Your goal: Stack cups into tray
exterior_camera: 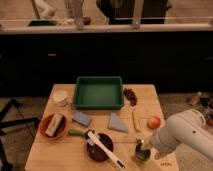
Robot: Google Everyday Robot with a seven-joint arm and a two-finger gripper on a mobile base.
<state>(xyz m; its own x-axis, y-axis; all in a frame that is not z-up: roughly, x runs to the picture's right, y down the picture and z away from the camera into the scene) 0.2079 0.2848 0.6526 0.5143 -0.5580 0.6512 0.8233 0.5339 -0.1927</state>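
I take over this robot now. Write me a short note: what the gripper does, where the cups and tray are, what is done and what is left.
Gripper: low at the table's front right corner, right at the dark cup; whether it grips is unclear.
Pale cup: upright on the table, left of the tray, apart from it.
Tray: back centre of the table, nothing in it.
Done: no cup in the tray yet.
Left: move both cups into the tray and stack them.
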